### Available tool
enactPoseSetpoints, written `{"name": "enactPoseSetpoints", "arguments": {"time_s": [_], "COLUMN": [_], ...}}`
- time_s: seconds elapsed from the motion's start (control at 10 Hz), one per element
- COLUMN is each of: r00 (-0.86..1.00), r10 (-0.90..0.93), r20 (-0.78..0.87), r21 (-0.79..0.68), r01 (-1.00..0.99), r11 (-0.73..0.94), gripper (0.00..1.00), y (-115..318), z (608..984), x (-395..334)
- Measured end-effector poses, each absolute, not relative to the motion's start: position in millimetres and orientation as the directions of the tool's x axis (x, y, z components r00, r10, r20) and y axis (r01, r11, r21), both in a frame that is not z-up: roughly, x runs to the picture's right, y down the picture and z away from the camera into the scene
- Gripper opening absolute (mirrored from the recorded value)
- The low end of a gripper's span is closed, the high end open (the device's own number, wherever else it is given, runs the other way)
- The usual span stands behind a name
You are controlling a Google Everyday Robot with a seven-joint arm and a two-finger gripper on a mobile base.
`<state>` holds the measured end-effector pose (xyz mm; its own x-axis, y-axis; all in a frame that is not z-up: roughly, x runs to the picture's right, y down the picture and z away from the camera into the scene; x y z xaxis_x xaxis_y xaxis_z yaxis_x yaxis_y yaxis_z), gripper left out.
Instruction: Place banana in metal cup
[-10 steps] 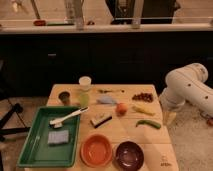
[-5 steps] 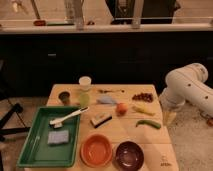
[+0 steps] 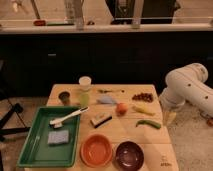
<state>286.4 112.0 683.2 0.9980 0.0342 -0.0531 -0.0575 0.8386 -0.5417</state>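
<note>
The banana (image 3: 142, 110) is small and pale yellow and lies on the right part of the wooden table (image 3: 115, 131), between the round orange fruit (image 3: 121, 108) and the table's right edge. The metal cup (image 3: 64, 97) is short and dark grey and stands near the table's back left corner, next to a light green translucent cup (image 3: 84, 99). My white arm (image 3: 187, 89) hangs beside the table's right edge. The gripper (image 3: 169, 118) points down there, right of the banana and apart from it, holding nothing that shows.
A white cup (image 3: 85, 81) stands at the back. A green pod (image 3: 148, 123) lies in front of the banana. A green tray (image 3: 35, 150) holds a brush (image 3: 68, 116) and a blue sponge (image 3: 57, 137). An orange bowl (image 3: 96, 150) and a dark bowl (image 3: 129, 154) stand at the front.
</note>
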Motion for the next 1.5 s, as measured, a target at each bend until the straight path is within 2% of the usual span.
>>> {"name": "enactPoseSetpoints", "arguments": {"time_s": [0.8,1.2,1.5], "r00": [0.996,0.952,0.889], "r10": [0.05,0.242,0.415], "r20": [-0.067,-0.186,-0.193], "r21": [-0.542,-0.556,-0.61], "r01": [-0.079,-0.305,-0.44], "r11": [0.836,0.773,0.659], "gripper": [0.8,0.8,0.8], "y": [113,118,134], "z": [684,728,776], "x": [287,280,280]}}
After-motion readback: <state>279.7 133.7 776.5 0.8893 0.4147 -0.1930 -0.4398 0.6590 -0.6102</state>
